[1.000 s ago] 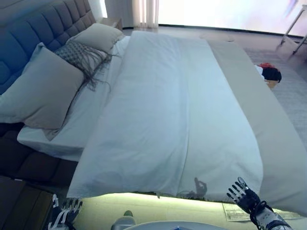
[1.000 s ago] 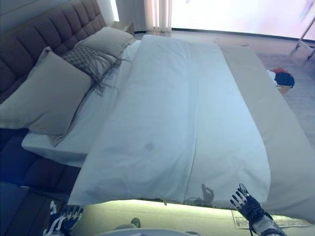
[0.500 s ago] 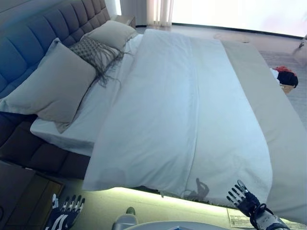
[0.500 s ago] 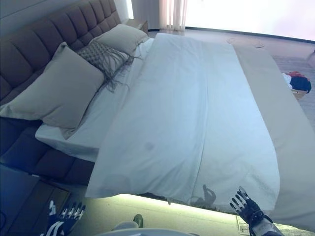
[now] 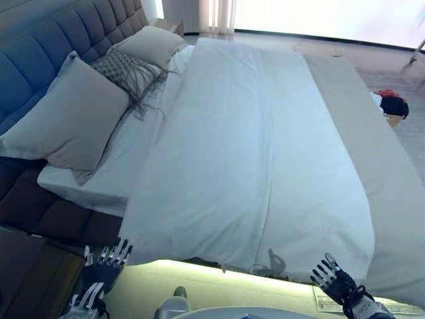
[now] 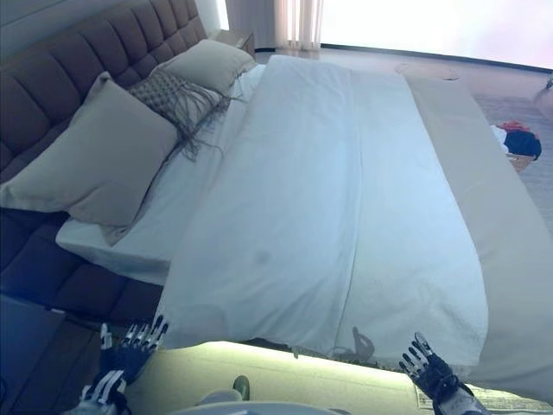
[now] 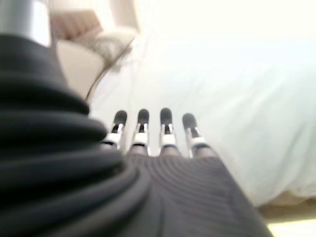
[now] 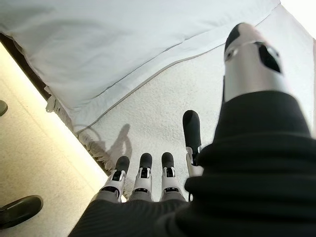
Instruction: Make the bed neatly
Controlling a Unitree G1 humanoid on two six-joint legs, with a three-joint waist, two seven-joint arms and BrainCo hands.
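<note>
A white duvet (image 5: 252,153) lies spread flat over the bed, its near edge (image 5: 199,249) hanging over the side in front of me. A beige cover (image 5: 358,133) shows along the duvet's right side. Two beige pillows (image 5: 66,119) (image 5: 149,45) and a grey fringed cushion (image 5: 123,70) lean at the tufted headboard (image 5: 46,46). My left hand (image 5: 103,272) hangs open at the lower left, beside the duvet's near left corner, fingertips at its edge. My right hand (image 5: 335,282) is open at the lower right, fingers straight over the bed's near edge (image 8: 123,94), holding nothing.
A dark bedside table (image 5: 26,279) stands at the lower left beside my left hand. A basket with red and dark clothes (image 5: 392,105) sits on the floor at the bed's far right. A paper sheet (image 5: 352,304) lies on the floor under my right hand.
My left hand has risen and moved right towards the duvet's near left corner. The right hand has barely moved. The camera has shifted slightly.
</note>
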